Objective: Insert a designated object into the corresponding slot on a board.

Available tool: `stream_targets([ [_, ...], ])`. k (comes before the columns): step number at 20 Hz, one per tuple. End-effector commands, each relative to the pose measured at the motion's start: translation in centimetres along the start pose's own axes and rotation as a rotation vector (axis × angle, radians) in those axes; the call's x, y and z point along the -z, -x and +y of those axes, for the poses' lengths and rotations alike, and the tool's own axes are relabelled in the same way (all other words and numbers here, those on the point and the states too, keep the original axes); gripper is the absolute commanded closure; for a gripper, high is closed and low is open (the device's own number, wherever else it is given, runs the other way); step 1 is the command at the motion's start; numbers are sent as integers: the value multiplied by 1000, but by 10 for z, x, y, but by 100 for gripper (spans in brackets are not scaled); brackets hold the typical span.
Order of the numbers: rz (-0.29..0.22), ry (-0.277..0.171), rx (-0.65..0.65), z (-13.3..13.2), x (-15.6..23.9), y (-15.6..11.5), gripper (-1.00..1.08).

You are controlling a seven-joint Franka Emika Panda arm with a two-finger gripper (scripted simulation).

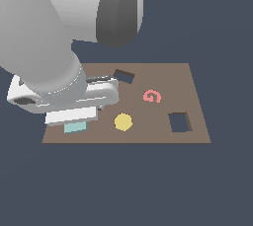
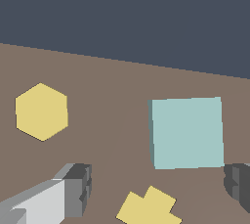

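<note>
Arm: the white Franka arm fills the exterior view's left, its hand low over the board's near corner on that side.

Fingers: the gripper has its fingers spread apart. The wrist view shows one dark pad and the other at opposite edges, with open board between them and nothing clamped.

Teal tile: the pale teal square tile lies flat on the brown board, free of both fingers. In the exterior view only a sliver of it peeks out under the hand, near the board's front edge at the exterior view's left.

Tile versus fingers: in the wrist view one pad sits just beside a corner of the tile; whether it touches I cannot tell. The other pad is well apart from it.

Square slot: the dark square cut-out sits toward the exterior view's right, near the front edge, well apart from the tile.

Narrow hole: a smaller dark rectangular hole shows near the far edge, just beside the hand.

Yellow polygon: a flat yellow many-sided piece lies between the tile and the square slot; the wrist view shows it clear of the fingers.

Yellow cross: a cross-shaped yellow piece lies between the two pads, close to the tile but not touching it.

Pink shape: a pink G-like curl lies mid-board.

Bench: dark blue-grey surface surrounds the board.
</note>
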State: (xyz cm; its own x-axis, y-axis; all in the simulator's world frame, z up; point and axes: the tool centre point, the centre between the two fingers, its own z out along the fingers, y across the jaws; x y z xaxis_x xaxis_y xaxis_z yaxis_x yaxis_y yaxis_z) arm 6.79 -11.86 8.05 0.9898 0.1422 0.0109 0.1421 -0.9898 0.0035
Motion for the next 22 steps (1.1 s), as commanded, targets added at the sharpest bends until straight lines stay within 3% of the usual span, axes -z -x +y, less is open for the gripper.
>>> stream_targets([
  [1, -3, -2, 15, 11, -10, -5, -92],
  [10, -10, -4, 38, 33, -29, -15, -92],
  [22, -11, -4, 39, 35, -44, -16, -92],
])
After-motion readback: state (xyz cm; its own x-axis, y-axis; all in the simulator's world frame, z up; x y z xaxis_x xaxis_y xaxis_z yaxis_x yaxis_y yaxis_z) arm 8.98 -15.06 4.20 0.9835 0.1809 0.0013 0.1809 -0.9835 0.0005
